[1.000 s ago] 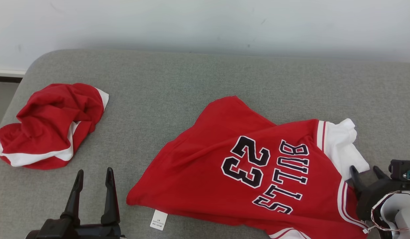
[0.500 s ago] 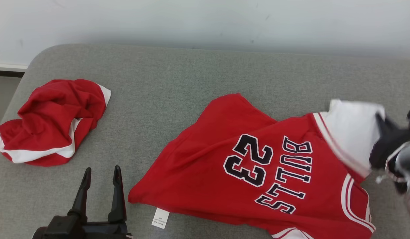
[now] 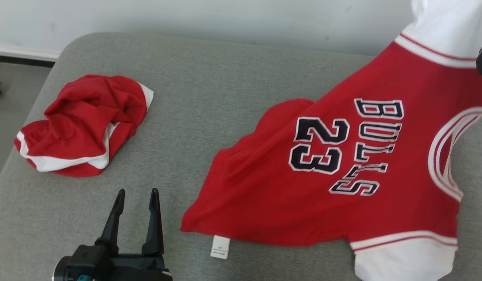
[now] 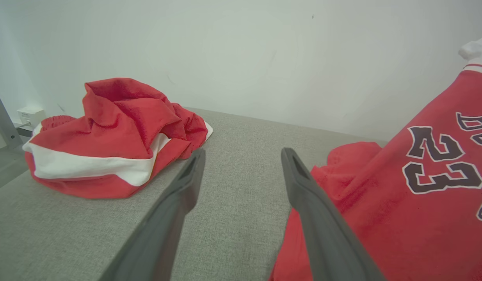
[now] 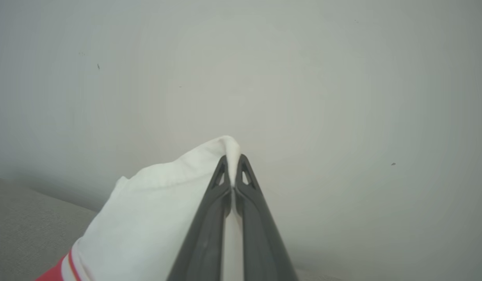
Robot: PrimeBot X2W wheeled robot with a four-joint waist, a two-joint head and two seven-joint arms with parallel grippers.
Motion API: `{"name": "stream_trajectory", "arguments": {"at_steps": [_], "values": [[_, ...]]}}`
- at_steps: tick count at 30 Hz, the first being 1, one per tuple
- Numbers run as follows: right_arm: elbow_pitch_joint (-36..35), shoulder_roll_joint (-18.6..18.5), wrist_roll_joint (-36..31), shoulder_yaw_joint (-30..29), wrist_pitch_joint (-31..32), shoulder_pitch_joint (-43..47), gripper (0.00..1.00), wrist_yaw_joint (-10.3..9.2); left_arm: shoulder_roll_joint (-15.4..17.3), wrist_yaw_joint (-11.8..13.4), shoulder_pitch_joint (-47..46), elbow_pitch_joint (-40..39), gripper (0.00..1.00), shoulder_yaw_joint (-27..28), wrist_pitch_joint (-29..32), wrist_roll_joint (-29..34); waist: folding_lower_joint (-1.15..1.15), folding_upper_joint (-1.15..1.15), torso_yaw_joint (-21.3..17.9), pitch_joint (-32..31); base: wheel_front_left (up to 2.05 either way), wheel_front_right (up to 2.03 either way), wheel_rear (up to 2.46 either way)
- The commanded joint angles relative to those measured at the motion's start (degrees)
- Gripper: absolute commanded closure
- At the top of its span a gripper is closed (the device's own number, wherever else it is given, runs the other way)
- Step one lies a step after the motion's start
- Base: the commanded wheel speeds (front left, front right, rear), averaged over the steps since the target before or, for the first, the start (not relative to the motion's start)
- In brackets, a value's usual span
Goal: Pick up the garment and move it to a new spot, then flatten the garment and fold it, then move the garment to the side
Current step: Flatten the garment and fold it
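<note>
Red jersey [image 3: 342, 187], black-and-white "BULLS 23" print, white-red trim, small white tag [image 3: 220, 247] at hem. Its white sleeve [image 5: 155, 210] is pinched in the right gripper [image 5: 233, 166], jaws clenched tight on the cloth. Body slants down from those jaws, hem end on grey cushion [image 3: 209, 97] just right of left gripper [image 3: 136, 192], jaws spread wide, nothing between. Another crumpled garment [image 3: 84, 125] lies beyond-left of the left jaws. A second ago jersey lay flat, right jaws released beside sleeve; now sleeve end is lifted
</note>
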Motion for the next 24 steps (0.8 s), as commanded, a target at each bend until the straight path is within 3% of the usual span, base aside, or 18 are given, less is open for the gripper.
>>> {"name": "stream_trajectory", "arguments": {"at_steps": [1,5,6,7,15,24], "values": [[1.28,-0.22,-1.14,0.83,-0.43,-2.15,1.00,-0.14,0.01,-0.06,-0.71,0.25,0.00,-0.45,-0.18,-0.49,-0.01,0.00,1.59,0.93,0.00,0.00,0.00],[5.11,0.45,-3.26,1.42,-1.92,-6.34,1.00,-0.14,0.01,0.02,-1.44,0.43,0.00,-1.38,-0.18,-1.03,-0.01,0.00,2.78,1.61,0.00,0.00,0.00],[6.17,1.06,-3.72,1.80,-2.21,-6.70,0.56,-0.14,0.01,0.09,-1.43,0.53,0.00,-1.56,-0.18,-1.21,-0.01,0.00,2.92,1.74,0.00,0.00,0.00],[7.40,1.52,-3.96,2.07,-1.92,-6.95,0.00,-0.14,0.02,0.20,-1.47,0.69,0.00,-1.72,-0.18,-1.26,-0.01,0.00,3.02,1.85,0.00,0.00,0.00],[12.25,3.75,-4.46,3.52,-6.05,-6.55,0.00,-0.14,0.02,0.25,-1.51,1.60,0.00,-0.96,-0.18,-0.97,-0.01,0.00,0.91,0.55,0.00,0.00,0.00],[8.90,4.55,-0.94,4.82,-11.96,-0.55,0.00,-0.14,0.02,-0.85,0.10,1.91,0.00,3.04,-0.18,1.62,-0.01,0.00,-4.44,-3.17,0.00,0.00,0.00]]}}
